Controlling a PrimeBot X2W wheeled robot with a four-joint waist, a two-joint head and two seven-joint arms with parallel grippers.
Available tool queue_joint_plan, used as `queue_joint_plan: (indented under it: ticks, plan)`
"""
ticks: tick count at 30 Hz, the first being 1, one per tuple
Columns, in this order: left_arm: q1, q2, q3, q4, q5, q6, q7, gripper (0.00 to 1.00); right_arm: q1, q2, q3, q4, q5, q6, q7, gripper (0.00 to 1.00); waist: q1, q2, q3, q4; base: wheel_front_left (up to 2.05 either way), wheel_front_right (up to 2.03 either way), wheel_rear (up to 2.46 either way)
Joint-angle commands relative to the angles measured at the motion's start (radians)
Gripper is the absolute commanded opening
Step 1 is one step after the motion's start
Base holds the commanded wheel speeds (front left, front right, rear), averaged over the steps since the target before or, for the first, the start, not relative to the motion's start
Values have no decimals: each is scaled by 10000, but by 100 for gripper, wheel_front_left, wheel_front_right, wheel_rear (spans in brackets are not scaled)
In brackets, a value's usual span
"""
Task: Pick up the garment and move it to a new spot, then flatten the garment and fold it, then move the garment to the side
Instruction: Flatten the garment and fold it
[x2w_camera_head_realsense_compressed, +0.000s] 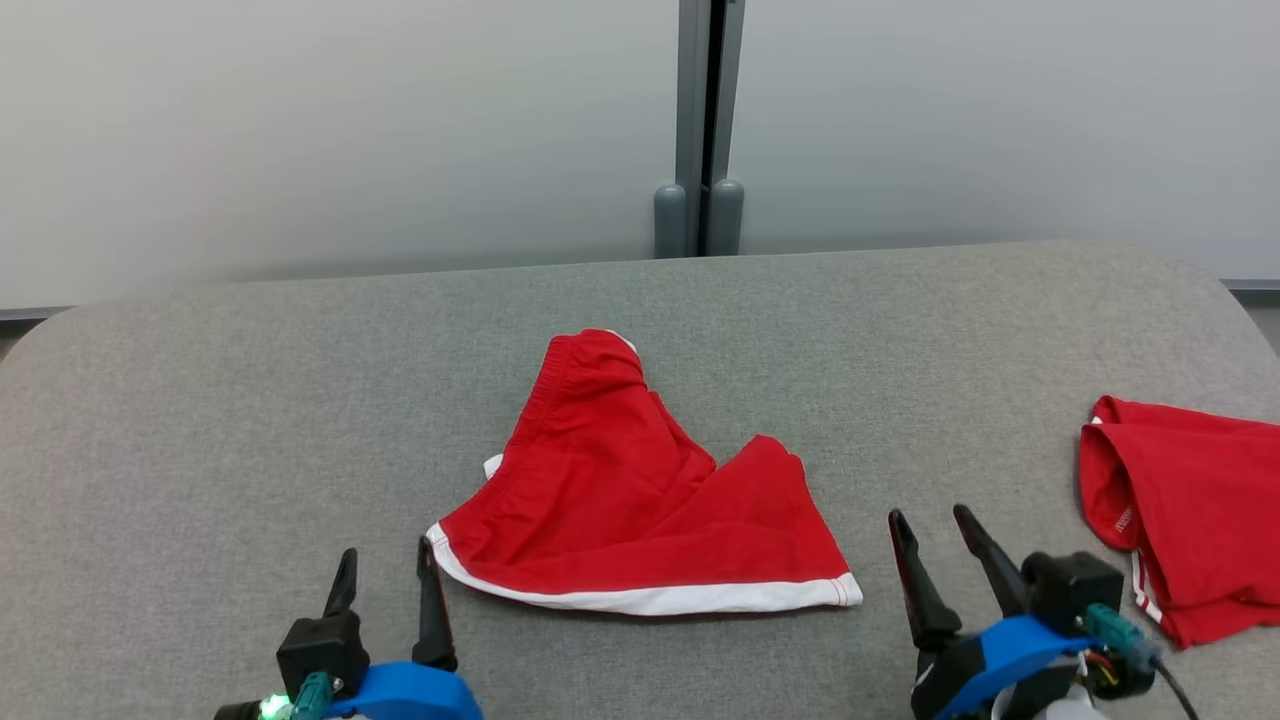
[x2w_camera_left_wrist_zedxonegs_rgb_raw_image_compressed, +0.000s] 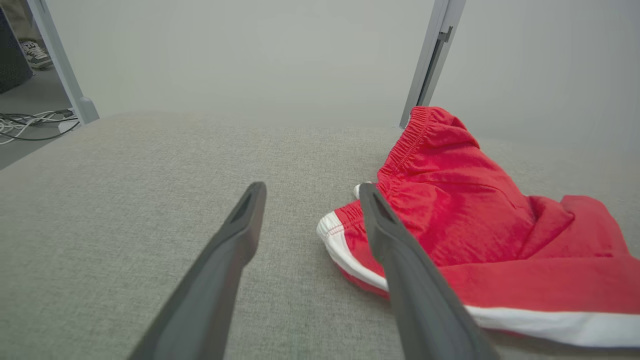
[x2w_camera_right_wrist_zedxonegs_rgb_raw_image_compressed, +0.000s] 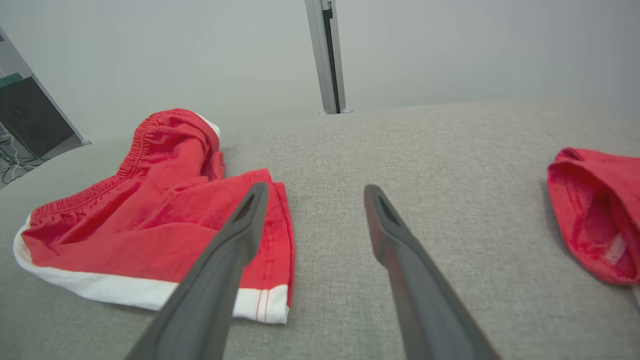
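The garment (x2w_camera_head_realsense_compressed: 630, 500) is a pair of red shorts with a white hem, lying crumpled in the middle of the grey padded table (x2w_camera_head_realsense_compressed: 250, 400). Its waistband end rises toward the back. My left gripper (x2w_camera_head_realsense_compressed: 388, 565) stands open just left of the garment's near-left corner, with nothing between its fingers. In the left wrist view the garment (x2w_camera_left_wrist_zedxonegs_rgb_raw_image_compressed: 475, 215) lies to the right of the open left gripper (x2w_camera_left_wrist_zedxonegs_rgb_raw_image_compressed: 310, 192), whose right finger overlaps its white-trimmed corner. My right gripper (x2w_camera_head_realsense_compressed: 930, 520) is open and empty, just right of the garment's hem corner. The right wrist view shows the garment (x2w_camera_right_wrist_zedxonegs_rgb_raw_image_compressed: 155, 225) left of the right gripper (x2w_camera_right_wrist_zedxonegs_rgb_raw_image_compressed: 312, 192).
A second red garment (x2w_camera_head_realsense_compressed: 1190, 510) lies at the table's right edge, also seen as the second red garment (x2w_camera_right_wrist_zedxonegs_rgb_raw_image_compressed: 595, 210) in the right wrist view. A grey partition post (x2w_camera_head_realsense_compressed: 705, 120) stands behind the table. Cables (x2w_camera_left_wrist_zedxonegs_rgb_raw_image_compressed: 30, 125) lie on the floor at left.
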Motion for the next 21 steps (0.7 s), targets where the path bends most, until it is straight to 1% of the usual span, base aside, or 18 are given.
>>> queue_joint_plan:
  ticks: [1, 3, 6, 12, 17, 21]
  plan:
    - [106, 9, 127, -19, 72, -33, -24, 100, 251, 34, 23, 1, -47, 2, -25, 100, 1, 1, -9, -16, 0, 0, 0]
    - [174, 1, 211, 32, 226, -129, -24, 100, 328, 46, 90, 113, -107, 2, -25, 100, 1, 1, -6, -24, 0, 0, 0]
    - [202, 0, 314, 84, 172, -218, -24, 100, 476, 59, 307, 405, -39, 2, -27, 100, 1, 1, 24, -4, 0, 0, 0]
    - [33, 0, -27, 245, -26, -322, -25, 100, 250, 46, 1086, 1473, 356, 2, -27, 100, 1, 1, 188, 173, 0, 0, 0]
    - [-111, -1, -281, 282, -156, -275, -25, 100, -60, 47, 1273, 1882, 637, 2, -27, 100, 1, 1, 359, 370, 0, 0, 0]
    - [-170, 4, -325, 272, -170, -281, -25, 100, -256, 43, 1208, 2077, 695, 2, -27, 100, 1, 1, 457, 522, 0, 0, 0]
